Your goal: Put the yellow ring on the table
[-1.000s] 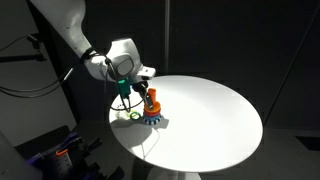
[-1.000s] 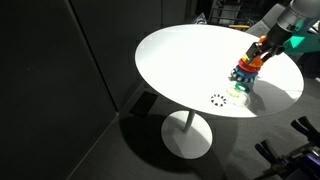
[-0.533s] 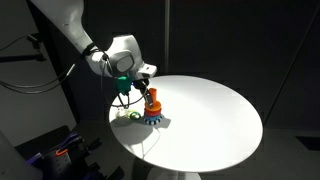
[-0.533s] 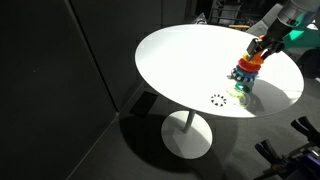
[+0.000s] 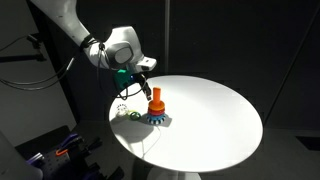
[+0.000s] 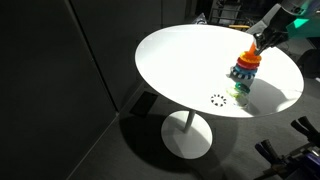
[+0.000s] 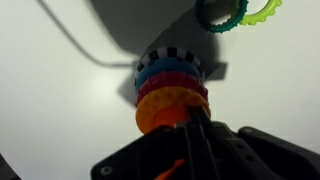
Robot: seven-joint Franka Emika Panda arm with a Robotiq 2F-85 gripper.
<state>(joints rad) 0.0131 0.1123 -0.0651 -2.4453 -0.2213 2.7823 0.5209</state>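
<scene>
While the fingers [image 7: 194, 124] pinch shut, one yellow ring [image 7: 158, 112] tops three stacked rings [image 7: 165, 73].

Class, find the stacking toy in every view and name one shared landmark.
In an exterior view: stacking toy, left of centre.
In an exterior view: stacking toy, upper right.
Wrist view: stacking toy, centre, seen from above.
Shared landmark: green ring lying beside it.

Yellow-orange ring [image 7: 160, 112], lying flat, topmost on the stack, round white table [image 5: 210, 110] beneath, smooth and plain
</scene>
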